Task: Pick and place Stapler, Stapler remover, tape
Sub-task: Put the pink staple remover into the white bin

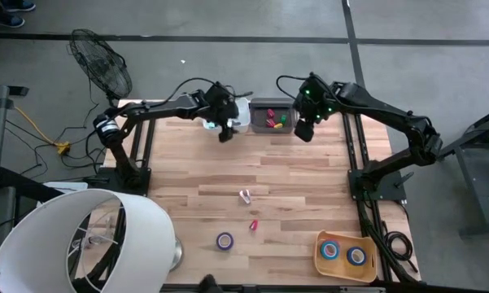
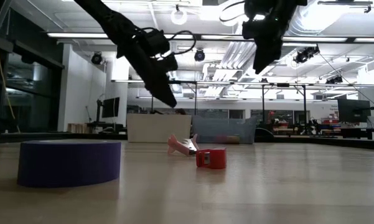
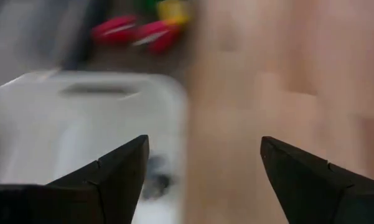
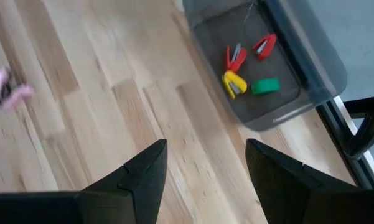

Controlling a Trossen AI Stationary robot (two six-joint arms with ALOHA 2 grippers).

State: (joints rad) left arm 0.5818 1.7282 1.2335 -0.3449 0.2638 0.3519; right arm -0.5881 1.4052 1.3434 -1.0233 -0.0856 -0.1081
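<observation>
Both arms hang over the far edge of the surface (image 1: 293, 187) while the loose pieces lie toward the near edge. In the high view the left pincer (image 1: 224, 134) hovers beside the white bin (image 1: 237, 112), fingers spread wide and holding nothing. The right pincer (image 1: 303, 130) hovers just off the grey bin (image 1: 271, 106), which already holds small red, yellow and green items; its fingers also stand wide and empty.

From the left pincer, the pink stapler (image 1: 245, 196) remover lies toward 5 o'clock, the small red stapler farther along nearly the same line, and the purple tape roll (image 1: 224, 240) at about 6 o'clock, well apart. From the right pincer the same three sit toward 7 o'clock. The stapler remover looks slightly nearer the left pincer, so that arm seems the likelier one to fetch it. Its long axis runs roughly 12 to 6, tilted a little, so the fingers would probably need to close across it from 9 and 3.
</observation>
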